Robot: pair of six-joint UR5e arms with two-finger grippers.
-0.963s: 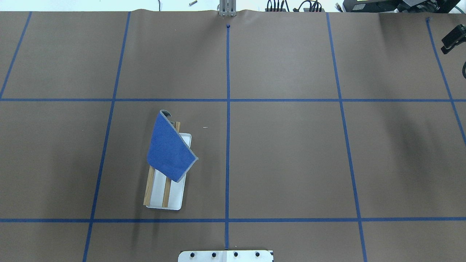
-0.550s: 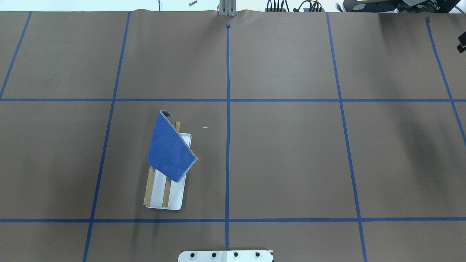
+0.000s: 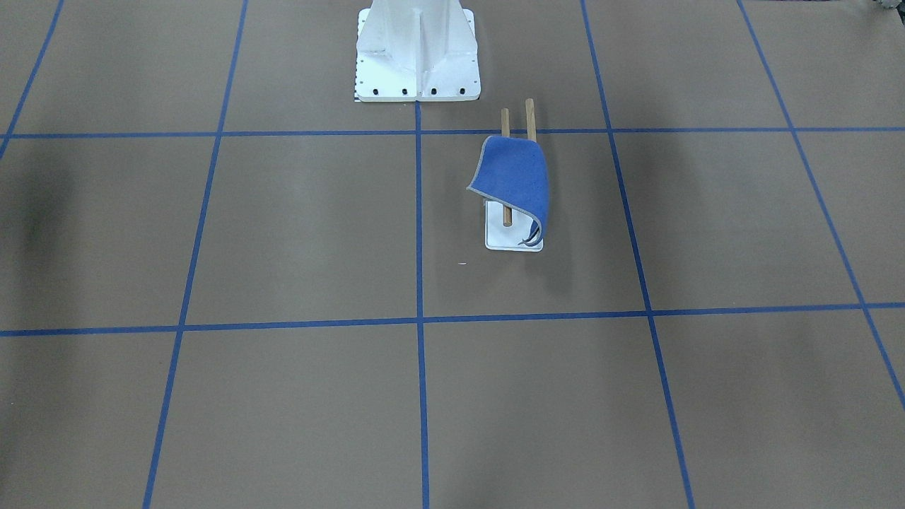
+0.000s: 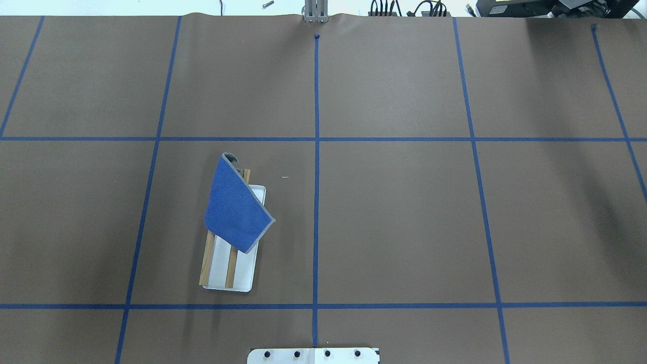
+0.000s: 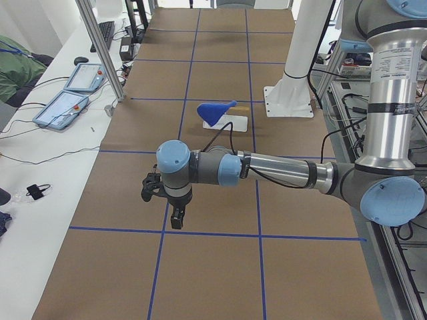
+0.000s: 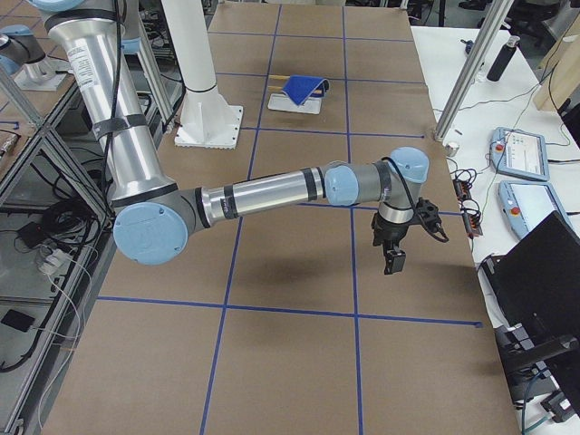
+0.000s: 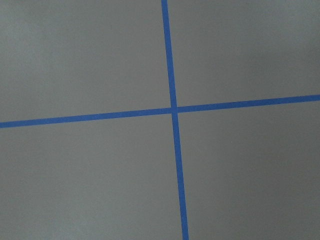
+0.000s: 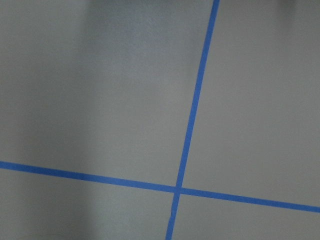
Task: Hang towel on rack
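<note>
The bright blue towel lies draped over the far end of the rack's two wooden rods, one corner hanging over the white base. It also shows in the front view on the rack. My left gripper hangs above the table far to the left of the rack and shows only in the exterior left view. My right gripper hangs far to the right and shows only in the exterior right view. I cannot tell whether either is open or shut. Both wrist views show only paper and blue tape.
The big white bolted pedestal stands at the robot's side of the table, near the rack. Blue tape lines grid the brown paper. Side benches hold tablets and pendants, with aluminium posts at the table edges.
The right gripper, seen at the overhead view's right edge earlier, has moved out of that view to the right. Towel and rack have not moved.
</note>
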